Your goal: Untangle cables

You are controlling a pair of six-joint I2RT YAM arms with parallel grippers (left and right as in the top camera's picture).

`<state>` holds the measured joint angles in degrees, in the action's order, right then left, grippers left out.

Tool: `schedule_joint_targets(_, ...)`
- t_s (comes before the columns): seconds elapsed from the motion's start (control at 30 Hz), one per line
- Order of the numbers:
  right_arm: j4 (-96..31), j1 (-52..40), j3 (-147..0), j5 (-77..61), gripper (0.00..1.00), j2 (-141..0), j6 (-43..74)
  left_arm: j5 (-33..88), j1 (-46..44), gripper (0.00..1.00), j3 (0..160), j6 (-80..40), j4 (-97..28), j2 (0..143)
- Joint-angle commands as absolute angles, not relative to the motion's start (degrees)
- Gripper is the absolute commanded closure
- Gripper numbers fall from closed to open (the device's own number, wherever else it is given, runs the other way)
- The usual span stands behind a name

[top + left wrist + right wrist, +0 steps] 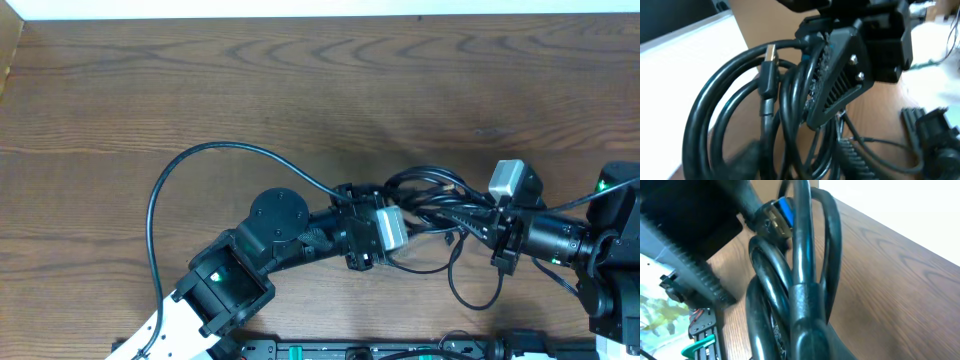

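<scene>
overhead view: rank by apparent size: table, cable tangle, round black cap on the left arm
1. table
2. cable tangle
3. round cap
No close calls, though the tangle's full spread is partly hidden.

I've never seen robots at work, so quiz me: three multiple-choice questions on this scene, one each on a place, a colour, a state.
1. Where are the cables? A) far left corner B) between the left end effector and right end effector C) under a cloth
2. The plug insert in the right wrist view is: A) red B) blue C) yellow
3. The cables are: A) looped together B) laid straight apart C) boxed
Answers: 1 B, the bundle sits between them; 2 B, blue shows inside the plug; 3 A, loops overlap.
</scene>
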<state>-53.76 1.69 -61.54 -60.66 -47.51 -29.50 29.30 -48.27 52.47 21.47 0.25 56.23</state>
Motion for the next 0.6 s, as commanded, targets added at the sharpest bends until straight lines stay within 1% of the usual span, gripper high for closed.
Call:
schedule_joint_targets(0.0,-53.4,1.8,-62.1,-63.7,0.99,-47.0,-30.5,29.3,-48.3,0.92,53.1,20.2,0.5,55.7)
schedule_joint_targets(0.17,-53.6,1.8,-62.1,-59.0,0.99,-47.0,-30.2,27.7,-48.3,0.92,53.1,18.0,0.0,55.7)
schedule_joint_targets(0.4,-53.6,1.8,-62.1,-49.8,0.99,-47.0,-25.2,13.7,-48.3,0.93,53.1,10.2,-2.8,54.8)
schedule_joint_targets(0.57,-53.3,1.8,-62.1,-49.6,0.99,-47.0,-25.1,5.6,-48.3,0.92,53.1,4.8,-7.9,53.2)
